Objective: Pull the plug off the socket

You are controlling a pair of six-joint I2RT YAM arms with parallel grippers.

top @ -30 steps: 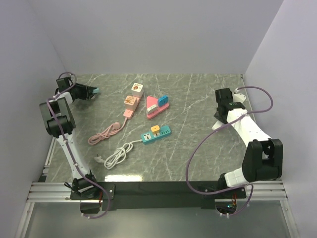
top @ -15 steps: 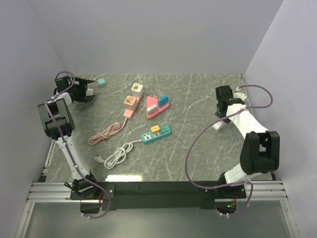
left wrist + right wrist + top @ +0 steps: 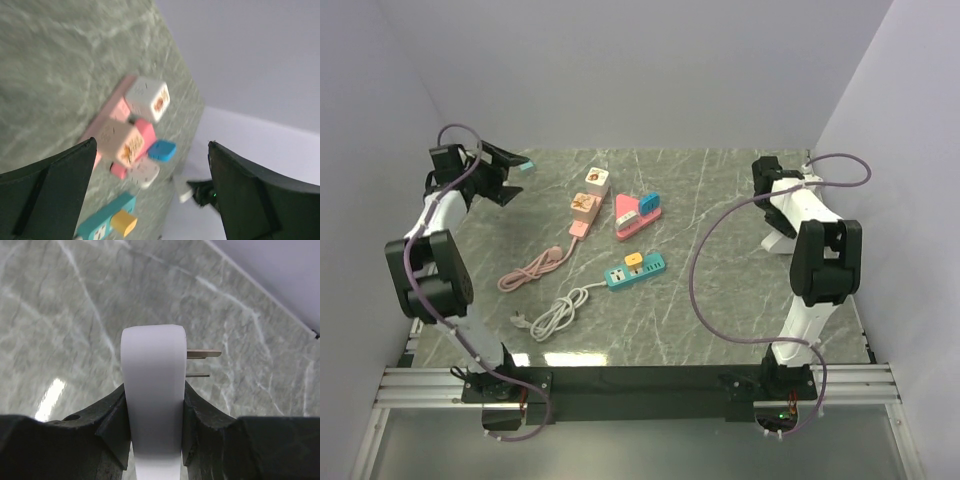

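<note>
The right hand [image 3: 152, 410] is squeezed tight on a white plug [image 3: 152, 370]. The plug is out of any socket, up in the air over the table [image 3: 720, 300] on the right side. Its two prongs [image 3: 204, 354] stick out to the side. The hand only pinches the plug's smooth sides, so it could slip out and fall. It might bounce off the table edge.

The left hand [image 3: 515, 176] is wide open and holds nothing. It is far back on the left and looks toward the strips in the middle. A small teal bit [image 3: 525, 167] lies by its tips, and I can't tell what it is.

More plugs sit in sockets: two cubes on the pink strip [image 3: 582, 205], a blue plug [image 3: 650, 203] on the red strip [image 3: 638, 218], and a yellow plug [image 3: 633, 259] on the teal strip [image 3: 638, 272]. I think the strips are light and nothing holds them down. If a hand tugs one plug, the whole strip could lift up with it. The plugs are close together too, so fat fingers could bump the wrong one
</note>
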